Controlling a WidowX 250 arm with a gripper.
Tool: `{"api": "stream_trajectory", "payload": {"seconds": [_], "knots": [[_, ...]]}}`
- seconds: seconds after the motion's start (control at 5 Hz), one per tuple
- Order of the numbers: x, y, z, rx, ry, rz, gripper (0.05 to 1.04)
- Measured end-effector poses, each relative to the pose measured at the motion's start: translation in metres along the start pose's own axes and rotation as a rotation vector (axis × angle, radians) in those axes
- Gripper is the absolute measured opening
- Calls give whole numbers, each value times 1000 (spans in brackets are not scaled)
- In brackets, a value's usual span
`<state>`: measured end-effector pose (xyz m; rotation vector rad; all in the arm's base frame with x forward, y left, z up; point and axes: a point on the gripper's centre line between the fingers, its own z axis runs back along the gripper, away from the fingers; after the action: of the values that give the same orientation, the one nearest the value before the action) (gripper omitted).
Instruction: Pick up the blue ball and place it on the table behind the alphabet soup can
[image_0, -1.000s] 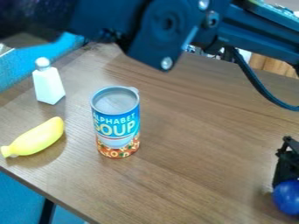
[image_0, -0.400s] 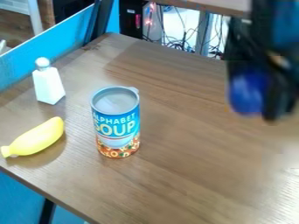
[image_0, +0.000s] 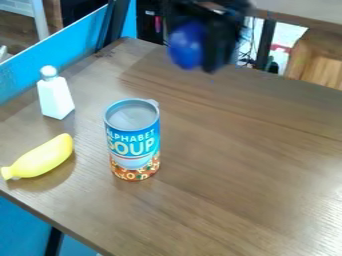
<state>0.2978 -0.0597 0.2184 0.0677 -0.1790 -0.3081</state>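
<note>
At the top of the camera view, right of centre, the black gripper (image_0: 199, 50) hangs above the table's far edge, shut on a round blue ball (image_0: 187, 45). Well below and to the left of it, a soup can (image_0: 133, 142) with a blue label stands upright on the brown table (image_0: 234, 165). To the can's left lies a yellow toy banana (image_0: 40, 159). A white bottle with a round top (image_0: 56, 95) stands upright behind the banana.
A blue panel (image_0: 80, 42) runs along the table's left and far-left edge. Behind the far edge are cables, a dark post (image_0: 264, 45) and a wooden box-like surface (image_0: 317, 62).
The gripper has gone from the lower right, up and across to the top of the view, carrying the blue ball. The can, banana and bottle have kept their places.
</note>
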Motion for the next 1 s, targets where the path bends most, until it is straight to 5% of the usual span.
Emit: {"api": "stream_trajectory", "payload": {"seconds": [0.4, 0.6, 1.0], "knots": [[-20, 97, -6, 60, 23, 208, 825], [-23, 131, -26, 8, 48, 283, 825], [-18, 147, -82, -9, 138, 308, 825]]}}
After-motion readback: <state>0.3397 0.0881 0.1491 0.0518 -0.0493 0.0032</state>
